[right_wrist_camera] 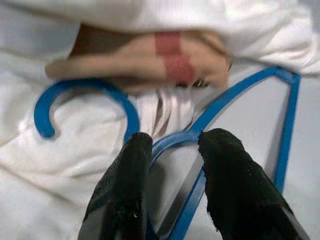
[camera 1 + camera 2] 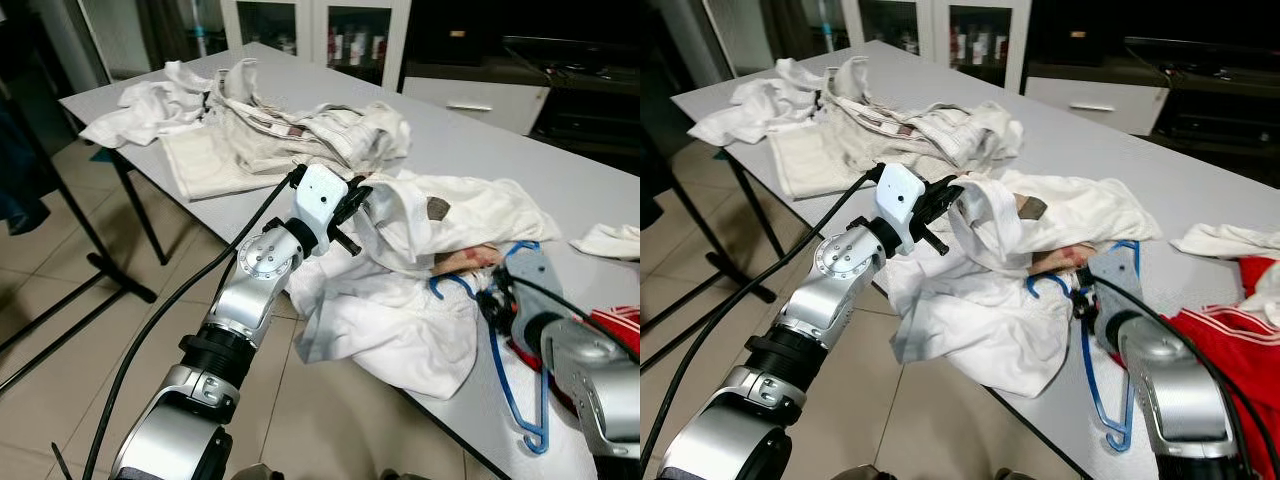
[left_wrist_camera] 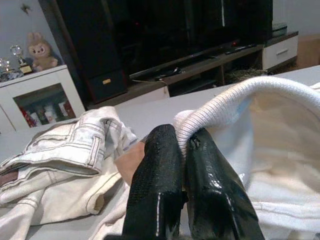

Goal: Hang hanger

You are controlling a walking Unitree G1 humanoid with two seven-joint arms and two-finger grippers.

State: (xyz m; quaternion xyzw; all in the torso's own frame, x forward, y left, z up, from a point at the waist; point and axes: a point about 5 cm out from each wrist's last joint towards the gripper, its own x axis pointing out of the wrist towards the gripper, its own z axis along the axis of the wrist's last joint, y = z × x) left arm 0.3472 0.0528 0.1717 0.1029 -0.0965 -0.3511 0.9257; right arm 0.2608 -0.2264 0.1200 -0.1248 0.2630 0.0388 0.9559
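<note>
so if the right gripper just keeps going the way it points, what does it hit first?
The blue hanger: its neck, below the hook, already sits between the open fingers of the right gripper. Just past it lies the white shirt on the table. Depth is hard to judge.

A heap of cream clothes (image 2: 290, 125) is lying at the far end of the grey table (image 2: 470, 150), a red garment (image 2: 1230, 340) is resting near its right edge, and a glass-fronted white cabinet (image 2: 330, 30) is standing behind it.
</note>
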